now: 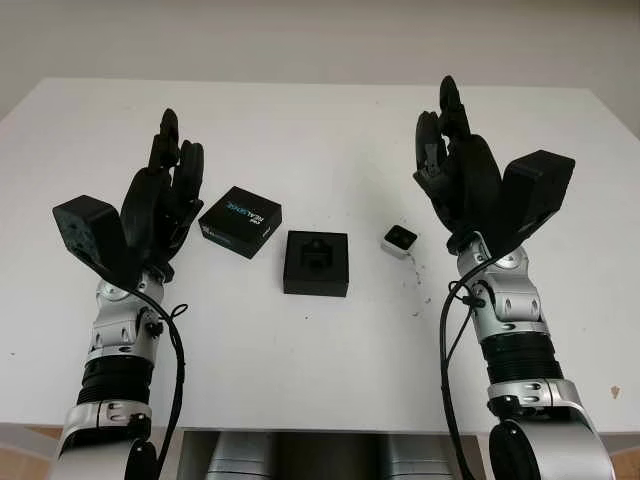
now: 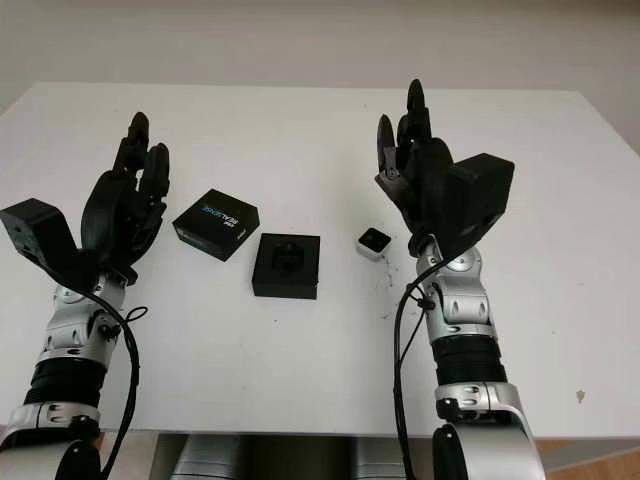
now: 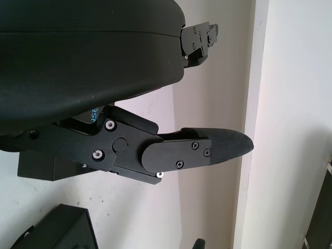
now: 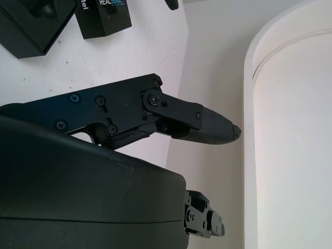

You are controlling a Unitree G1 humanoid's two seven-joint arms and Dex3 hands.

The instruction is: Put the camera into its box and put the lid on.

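The black box base (image 1: 316,262), with a moulded insert inside, sits open at the middle of the white table. Its black lid (image 1: 240,221), printed with blue-white lettering, lies flat just to the left of it. A small silver-white cube camera (image 1: 399,241) stands on the table to the right of the base. My left hand (image 1: 175,150) is raised above the table left of the lid, open and holding nothing. My right hand (image 1: 445,125) is raised right of and behind the camera, open as well. The right wrist view looks past the hand to the base (image 4: 26,26) and the lid (image 4: 104,18).
The white table (image 1: 320,360) reaches to a pale wall at the back. Small dark specks mark the surface beside my right forearm (image 1: 505,300). The table's front edge lies close to my body.
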